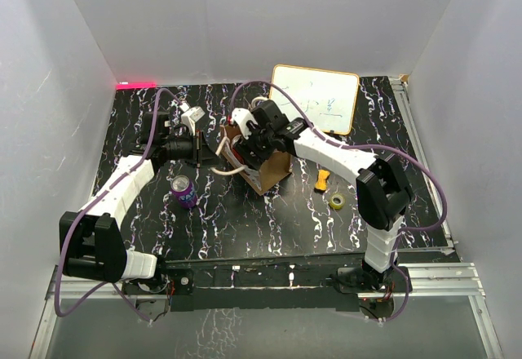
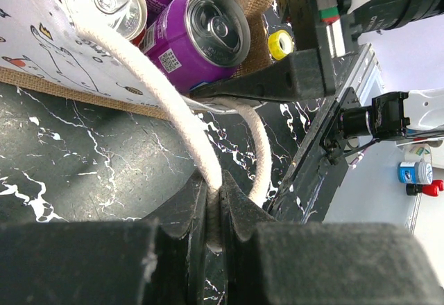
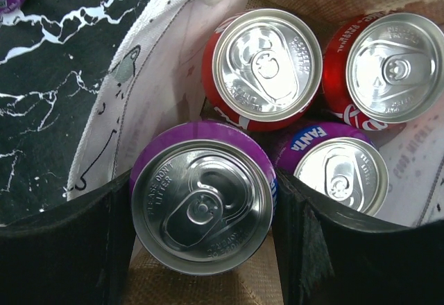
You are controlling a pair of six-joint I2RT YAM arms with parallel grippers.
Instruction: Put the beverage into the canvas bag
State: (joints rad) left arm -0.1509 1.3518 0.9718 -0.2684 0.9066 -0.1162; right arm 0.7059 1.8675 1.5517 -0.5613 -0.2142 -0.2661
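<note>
The canvas bag [image 1: 269, 170] stands mid-table, tan-brown with a whitish patterned side [image 3: 149, 76]. My right gripper [image 3: 203, 208] reaches into its open top [image 1: 249, 143] and is shut on an upright purple can [image 3: 203, 197], one finger on each side. That can also shows in the left wrist view [image 2: 201, 38]. Two red cans [image 3: 267, 66] and a purple Fanta can [image 3: 336, 170] stand inside the bag. My left gripper [image 2: 214, 211] is shut on the bag's cream rope handle [image 2: 166, 104] at the bag's left side [image 1: 212, 155].
Another purple can [image 1: 183, 190] stands on the black marbled table left of the bag. A whiteboard [image 1: 314, 98] lies at the back right. A yellow tape roll [image 1: 337, 201] and an orange-yellow tool [image 1: 323, 181] lie right of the bag.
</note>
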